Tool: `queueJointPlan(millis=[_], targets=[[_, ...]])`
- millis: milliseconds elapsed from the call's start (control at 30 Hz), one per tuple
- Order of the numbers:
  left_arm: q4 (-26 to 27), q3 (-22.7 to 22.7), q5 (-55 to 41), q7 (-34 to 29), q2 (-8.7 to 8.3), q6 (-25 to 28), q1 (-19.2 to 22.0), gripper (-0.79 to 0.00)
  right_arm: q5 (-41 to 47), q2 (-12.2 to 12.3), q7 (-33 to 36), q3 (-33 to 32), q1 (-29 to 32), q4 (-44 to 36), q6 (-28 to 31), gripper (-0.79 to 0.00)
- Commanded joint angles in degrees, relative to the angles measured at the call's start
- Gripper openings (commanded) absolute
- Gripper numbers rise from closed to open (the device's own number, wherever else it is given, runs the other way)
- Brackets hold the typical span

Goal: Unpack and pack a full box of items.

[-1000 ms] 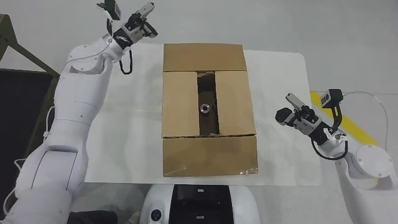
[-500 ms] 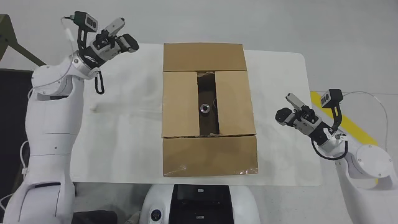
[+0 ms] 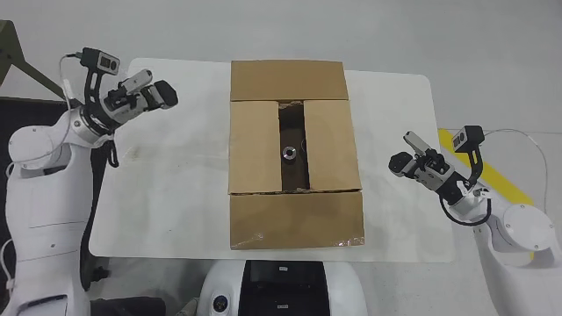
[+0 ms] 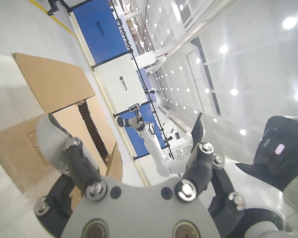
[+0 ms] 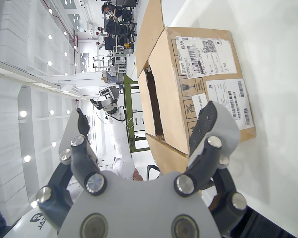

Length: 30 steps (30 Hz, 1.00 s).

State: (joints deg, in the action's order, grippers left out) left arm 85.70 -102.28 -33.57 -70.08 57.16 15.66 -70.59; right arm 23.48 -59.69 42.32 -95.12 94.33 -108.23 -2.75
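A white table [image 3: 176, 193] stands on a grey floor [image 3: 457, 17], with a yellow stripe [image 3: 496, 175] at the right edge of the top view. The cardboard box [image 3: 296, 154] sits at the table's centre. Its inner flaps are nearly closed, and a small round metal part [image 3: 289, 151] lies in the dark slot between them. The left gripper [image 3: 161, 95] hangs at upper left near the table's corner, and the right gripper [image 3: 400, 165] is at centre right. Both are released, fingers spread, grasping nothing, well apart from the box. The right wrist view adds white labels [image 5: 208, 55] on the box's side. The left wrist view adds blue wall panels [image 4: 99, 33] and ceiling lights [image 4: 223, 48].
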Motion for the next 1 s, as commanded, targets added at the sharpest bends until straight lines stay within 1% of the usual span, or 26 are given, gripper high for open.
queueJointPlan(millis=[0,133,267,500,733,967], targets=[[-0.5,-0.5,0.6,-1.7,-0.23,1.1,-0.5,0.0,0.0,0.0,0.0,0.0,0.0,0.0,0.0,0.0],[-2.2,-1.3,1.8,-5.7,-0.73,3.8,-0.8,0.0,0.0,0.0,0.0,0.0,0.0,0.0,0.0,0.0],[-3.7,-1.8,0.9,-8.3,-1.11,4.9,-0.3,0.0,0.0,0.0,0.0,0.0,0.0,0.0,0.0,0.0],[-4.5,-2.0,-0.6,-8.0,-1.23,5.7,0.3,0.0,1.0,-0.2,-1.2,1.3,0.3,0.6,-0.4,0.0],[-4.5,-2.0,-0.6,-8.0,-1.23,5.7,0.3,0.0,0.2,-0.2,1.0,3.5,-0.2,1.9,-1.3,0.0],[-4.5,-2.0,-0.6,-8.0,-1.23,5.7,0.3,0.0,2.4,-0.5,2.2,6.4,-0.4,2.9,-1.0,0.0]])
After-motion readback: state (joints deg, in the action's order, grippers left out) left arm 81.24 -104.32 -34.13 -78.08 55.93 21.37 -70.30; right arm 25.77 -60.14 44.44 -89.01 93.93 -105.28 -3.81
